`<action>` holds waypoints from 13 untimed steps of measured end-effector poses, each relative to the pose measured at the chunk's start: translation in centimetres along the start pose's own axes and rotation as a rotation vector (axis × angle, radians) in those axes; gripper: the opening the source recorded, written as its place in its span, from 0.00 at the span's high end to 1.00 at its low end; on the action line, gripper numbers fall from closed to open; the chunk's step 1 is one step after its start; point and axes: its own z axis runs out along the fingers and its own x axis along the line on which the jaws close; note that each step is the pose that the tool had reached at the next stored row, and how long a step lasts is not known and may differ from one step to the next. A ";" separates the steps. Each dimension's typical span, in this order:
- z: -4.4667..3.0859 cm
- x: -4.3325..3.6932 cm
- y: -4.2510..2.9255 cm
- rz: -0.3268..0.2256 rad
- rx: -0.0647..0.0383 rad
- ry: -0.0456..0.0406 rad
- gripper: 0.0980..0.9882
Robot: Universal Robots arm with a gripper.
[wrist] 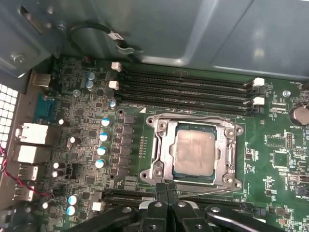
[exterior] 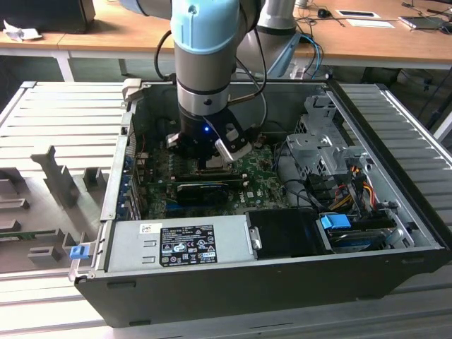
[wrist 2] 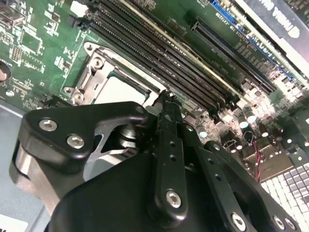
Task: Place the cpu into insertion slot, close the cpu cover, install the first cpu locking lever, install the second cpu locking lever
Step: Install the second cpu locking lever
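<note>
CPU [wrist: 194, 153] already sits in the insertion slot [wrist: 161, 126], silver top face up, centre-right of the first wrist view; in the second wrist view it shows pale at mid-left [wrist 2: 117, 90], partly behind the gripper body. CPU cover [wrist: 164, 162] looks folded down flat over the socket w/ the chip showing thru its cut-out, so placing and cover-closing look done, tho can't confirm it's fully seated. A thin metal lever [wrist: 207, 192] runs along the socket's lower edge right by the fingertips; whether it's latched I can't tell, same for the 2nd lever, so the lever steps read as in progress or left. Gripper [wrist: 166, 186] at bottom centre of the first wrist view: the two fingers are pressed together, tips side by side w/ no visible gap, nothing pinched betw them, tips at the lower rim of the socket, apparently touching or just above it. In the exterior view the gripper [exterior: 212, 164] hangs down into the open PC case [exterior: 395, 268] at upper centre. Case contents: green motherboard [exterior: 247, 185] w/ a long black card [exterior: 201, 189] just below the gripper in frame, grey power supply [exterior: 176, 244] along the lower edge, drive cage [exterior: 321, 141] and bundled cables [exterior: 346, 180] at right. RAM slots [wrist: 188, 92] sit above the socket in the first wrist view.
</note>
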 end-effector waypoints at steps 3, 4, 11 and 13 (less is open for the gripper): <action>-0.06 0.26 -0.31 0.001 -0.014 -0.0015 0.99; -0.08 0.37 -0.43 0.001 -0.016 -0.0019 0.99; 0.20 0.95 -0.84 0.005 -0.025 -0.0034 0.99; 0.46 1.13 -0.88 0.005 -0.031 -0.0041 0.99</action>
